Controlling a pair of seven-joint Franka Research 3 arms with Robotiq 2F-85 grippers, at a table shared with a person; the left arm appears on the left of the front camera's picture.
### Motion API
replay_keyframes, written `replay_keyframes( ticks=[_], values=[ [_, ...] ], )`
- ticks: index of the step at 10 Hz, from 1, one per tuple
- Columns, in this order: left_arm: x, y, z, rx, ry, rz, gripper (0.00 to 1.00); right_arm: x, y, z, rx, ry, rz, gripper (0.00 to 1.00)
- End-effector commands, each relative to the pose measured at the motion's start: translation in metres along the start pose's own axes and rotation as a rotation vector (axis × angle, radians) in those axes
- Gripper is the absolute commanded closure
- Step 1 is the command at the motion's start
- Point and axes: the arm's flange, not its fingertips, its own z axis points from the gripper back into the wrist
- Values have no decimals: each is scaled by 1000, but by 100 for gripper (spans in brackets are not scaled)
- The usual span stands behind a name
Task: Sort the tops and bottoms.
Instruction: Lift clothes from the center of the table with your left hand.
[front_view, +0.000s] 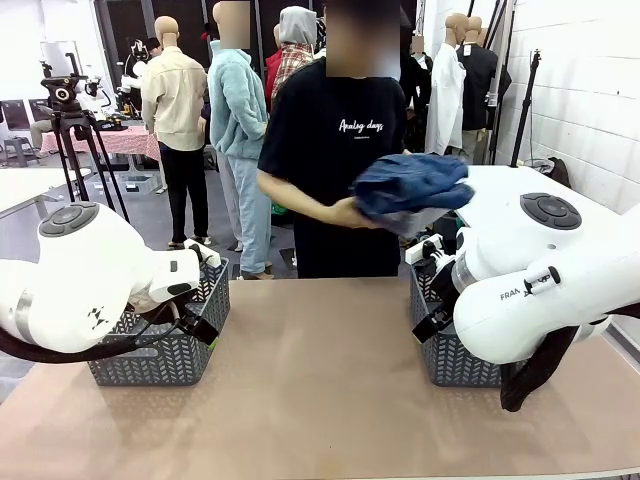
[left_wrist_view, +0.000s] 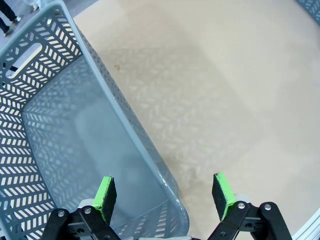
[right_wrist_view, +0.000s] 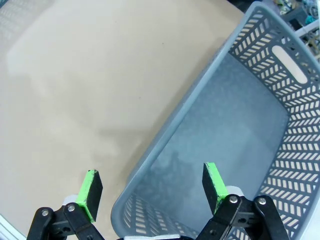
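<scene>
A person across the table holds a folded blue denim garment, one of the bottoms, in both hands at chest height, above the table's far right side. The tops are out of view. My left gripper hangs open above the near rim of the left grey basket, one green pad over its inside and one over the table. My right gripper is likewise open astride the rim of the right grey basket. Nothing sits between either pair of fingers.
The two lattice baskets stand at the left and right of the tan table, with bare tabletop between them. My bulky white arms hang over both baskets. A camera tripod stands far back left.
</scene>
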Motion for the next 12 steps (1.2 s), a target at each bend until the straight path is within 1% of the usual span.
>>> replay_keyframes(
  ticks=[1,2,4,5,7,9,10,12],
  values=[
    [0,2,8,2,4,2,0,1,3,9,9,-19,-2,0],
    [3,3,20,4,1,2,0,5,7,21,26,-37,3,0],
    [11,2,47,15,-7,11,0,16,12,50,-5,-83,5,0],
    [15,4,67,19,-19,15,0,20,11,73,-23,-131,-3,0],
    [21,8,105,24,-56,-21,0,28,6,122,-81,-235,-10,0],
    [19,13,143,6,-101,-59,0,28,7,166,-124,-318,-17,0],
    [15,15,163,-13,-131,-62,0,24,9,183,-126,-362,-16,0],
    [6,10,187,-1,-170,-64,0,18,12,201,-125,-389,-35,0]
  ],
)
